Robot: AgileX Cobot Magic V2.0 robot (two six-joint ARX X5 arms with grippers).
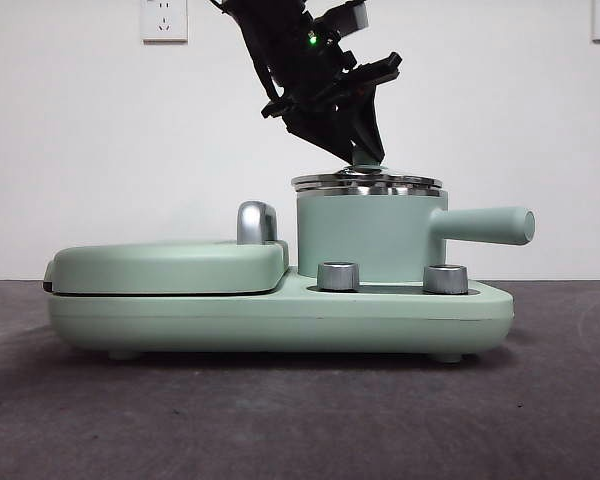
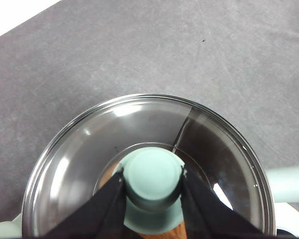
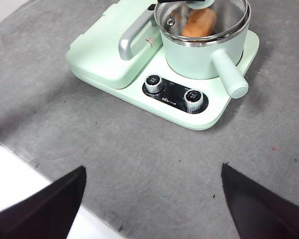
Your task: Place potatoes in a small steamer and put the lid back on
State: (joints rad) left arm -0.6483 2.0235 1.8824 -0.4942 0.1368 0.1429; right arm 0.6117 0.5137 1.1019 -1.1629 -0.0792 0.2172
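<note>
Status: the task appears nearly complete. The load is in the pot and the cover sits on the pot rim; what remains, by judgement, is release of the knob and withdrawal of the arm.

Nearest the front camera is the flat mint-green appliance base [image 1: 280,320] with two steel control dials [image 1: 339,276]. On its one side lies the closed mint-green hinged grill plate with chrome handle [image 1: 170,265].

Behind the dials stands the small mint-green cylindrical steamer pot with steel rim and stubby side handle [image 1: 370,235]. It contains one oblong orange-brown potato [image 3: 199,22], visible through the glass in the right wrist view. No other contents can be made out.

The round glass lid with steel rim and mint-green knob [image 2: 144,149] rests level on the steamer rim, as far as the front view shows; full seating all round cannot be confirmed.

The left gripper [image 2: 153,181] is directly above the pot, its two black jaws clamped on the lid knob from either side.

The right gripper [image 3: 152,199] waits well apart from the appliance, over bare table, jaws spread apart and holding nothing.
</note>
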